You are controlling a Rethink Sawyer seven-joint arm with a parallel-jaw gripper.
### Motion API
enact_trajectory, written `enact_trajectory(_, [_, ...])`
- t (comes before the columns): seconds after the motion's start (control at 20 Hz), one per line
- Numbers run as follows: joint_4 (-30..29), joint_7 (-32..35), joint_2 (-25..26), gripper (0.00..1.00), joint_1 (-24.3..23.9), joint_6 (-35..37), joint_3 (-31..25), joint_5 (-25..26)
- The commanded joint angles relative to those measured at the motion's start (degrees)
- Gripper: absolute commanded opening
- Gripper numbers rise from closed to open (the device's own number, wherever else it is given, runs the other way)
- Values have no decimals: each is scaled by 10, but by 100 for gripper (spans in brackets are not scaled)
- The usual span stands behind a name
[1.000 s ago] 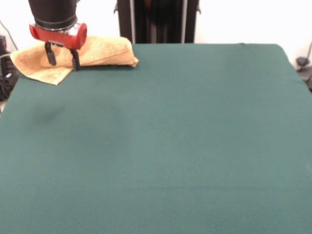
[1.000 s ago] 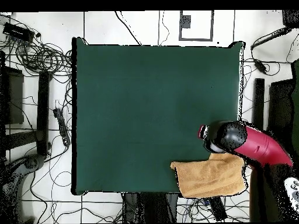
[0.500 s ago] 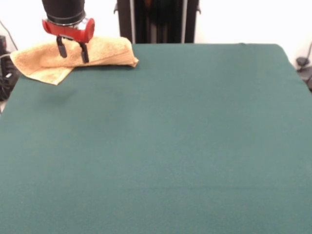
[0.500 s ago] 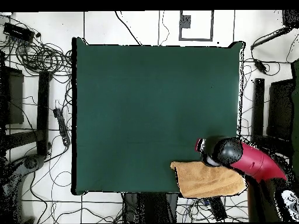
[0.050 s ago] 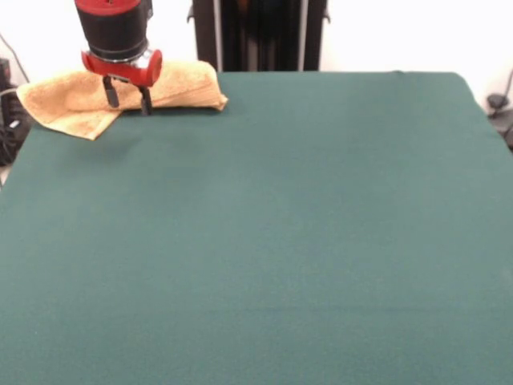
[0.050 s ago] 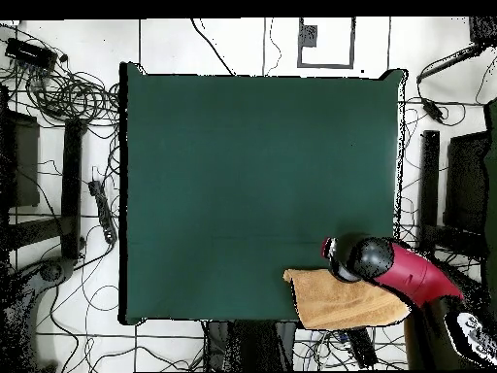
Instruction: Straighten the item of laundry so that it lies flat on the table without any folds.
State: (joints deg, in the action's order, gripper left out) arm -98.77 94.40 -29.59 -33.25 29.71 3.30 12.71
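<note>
spread jaws beside folded towel at table corner

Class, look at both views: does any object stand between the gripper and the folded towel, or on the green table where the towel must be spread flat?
Nothing visible does. The gripper hangs open just beside the towel, and the table carries nothing else.
</note>
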Motion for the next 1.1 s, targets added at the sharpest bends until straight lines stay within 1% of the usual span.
enact_trajectory(0.05, [-27,64,24,100,5,-5,-14,5])
enact_trajectory(0.25, [-22,68,55,100,-4,-48,-14,14])
enact_trajectory(0.35, [-20,55,47,100,-9,-38,-11,20])
enact_trajectory(0.5, [-21,33,16,100,-18,-11,-2,30])
enact_trajectory(0.6, [-6,25,24,100,-29,-12,-4,38])
enact_trajectory(0.75, [42,22,80,100,-49,-37,-12,52])
enact_trajectory(0.85, [56,14,84,100,-56,-31,-14,61])
enact_trajectory(1.0, [43,-2,41,100,-58,12,-15,66])
enact_trajectory(1.1, [37,0,33,100,-60,16,-18,67])
